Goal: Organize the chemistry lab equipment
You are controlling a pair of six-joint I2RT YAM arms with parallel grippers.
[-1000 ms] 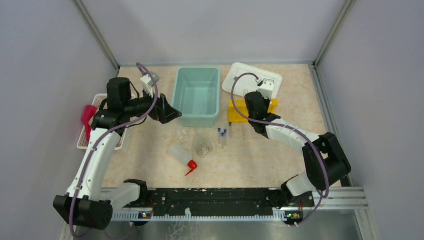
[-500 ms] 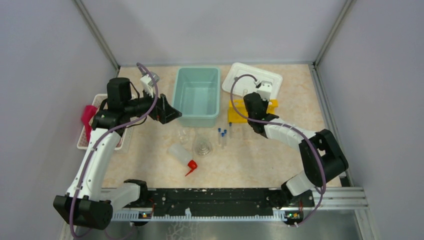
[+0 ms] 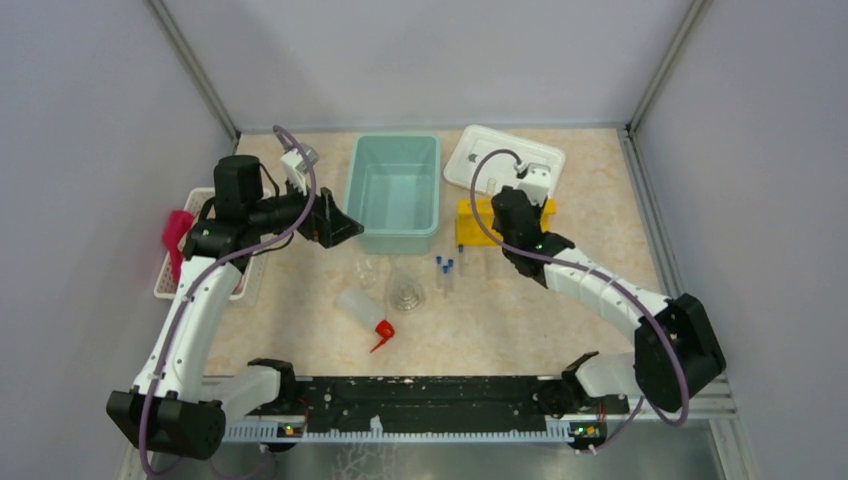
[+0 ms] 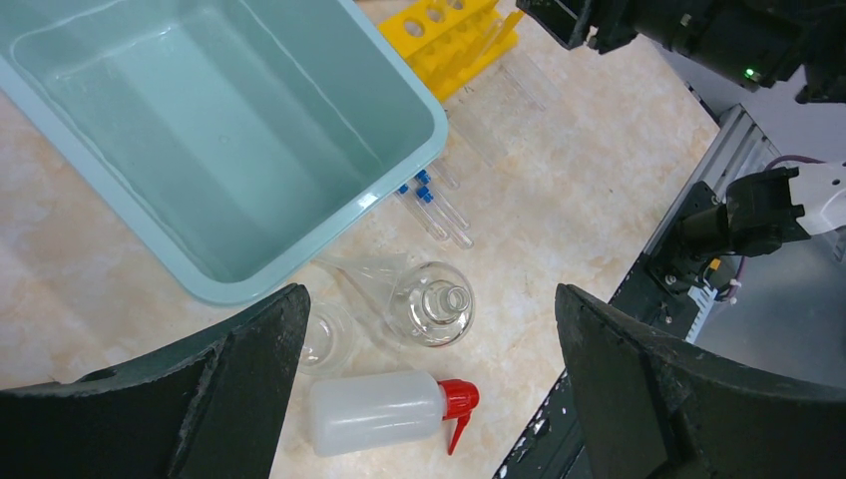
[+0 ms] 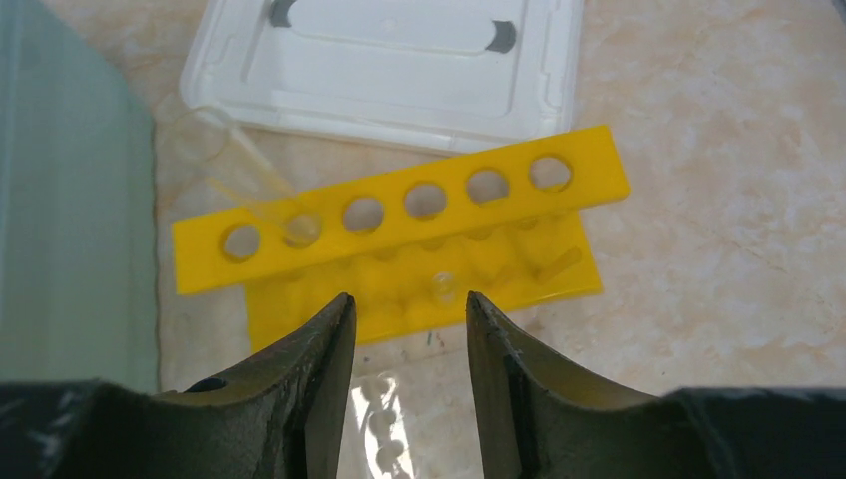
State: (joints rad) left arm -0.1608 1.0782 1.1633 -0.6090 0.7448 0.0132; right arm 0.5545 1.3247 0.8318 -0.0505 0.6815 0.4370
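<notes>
The yellow tube rack lies just ahead of my right gripper, which is open with nothing between its fingers. One clear tube leans in the rack's second hole, and a second clear tube end shows at the lower tier. In the top view the right gripper hovers over the rack. Blue-capped tubes lie on the table. My left gripper is wide open above the glass flask, a beaker and the lying squeeze bottle with its red spout.
A teal bin stands at the back centre, with a white lid to its right behind the rack. At the far left a white slatted basket holds a pink cloth. The black rail runs along the near edge.
The right gripper's jaws have parted from nearly shut. Its elbow has swung out to the right and toward the near edge. The left arm has not moved.
</notes>
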